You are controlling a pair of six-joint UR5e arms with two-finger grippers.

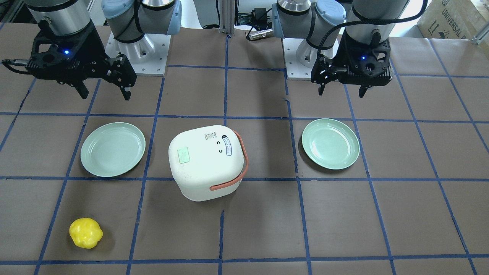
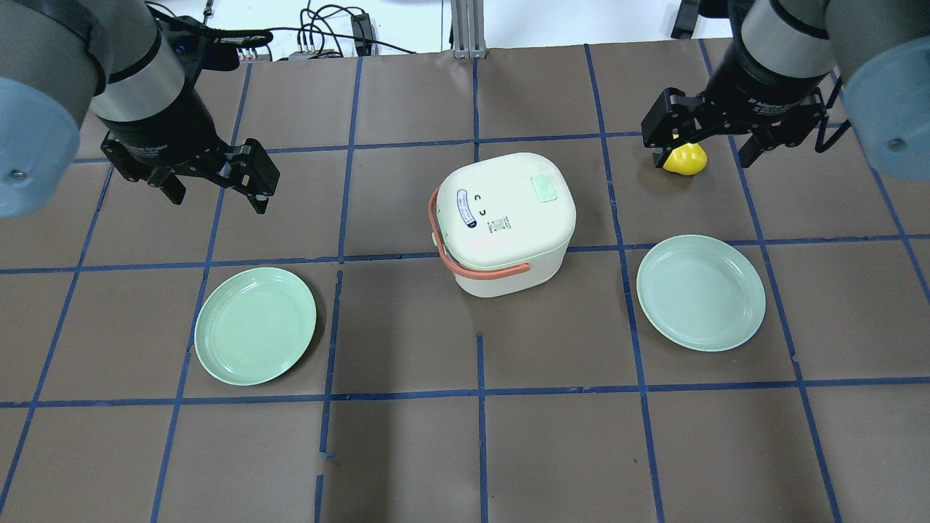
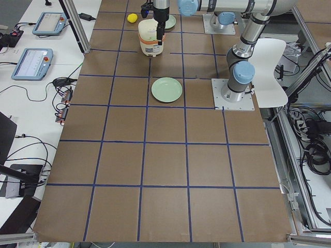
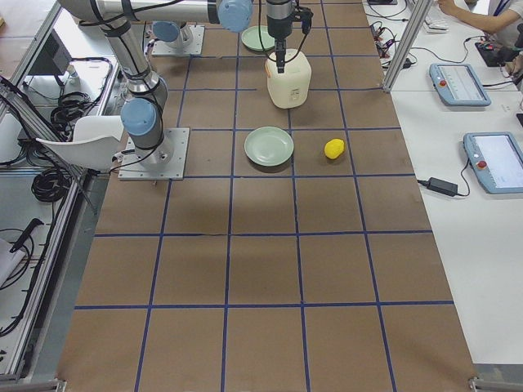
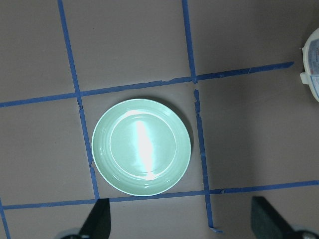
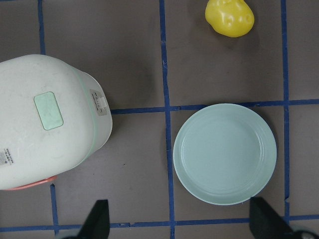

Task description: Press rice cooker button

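Note:
The white rice cooker [image 1: 206,162] with an orange handle stands mid-table, also in the overhead view [image 2: 508,218]. A pale green rectangular button [image 1: 183,155] sits on its lid, seen too from overhead [image 2: 544,188] and in the right wrist view [image 6: 49,110]. My left gripper [image 2: 218,202] is open and empty, held high above the table to the cooker's left; it shows in the front view [image 1: 341,93] too. My right gripper [image 2: 703,160] is open and empty, held high on the cooker's right; it shows in the front view [image 1: 105,96] too. Neither gripper touches the cooker.
Two pale green plates lie on either side of the cooker, one on my left [image 2: 255,325] and one on my right [image 2: 700,292]. A yellow pepper-like toy [image 1: 86,233] lies on the far right part of the table. Blue tape lines grid the brown table.

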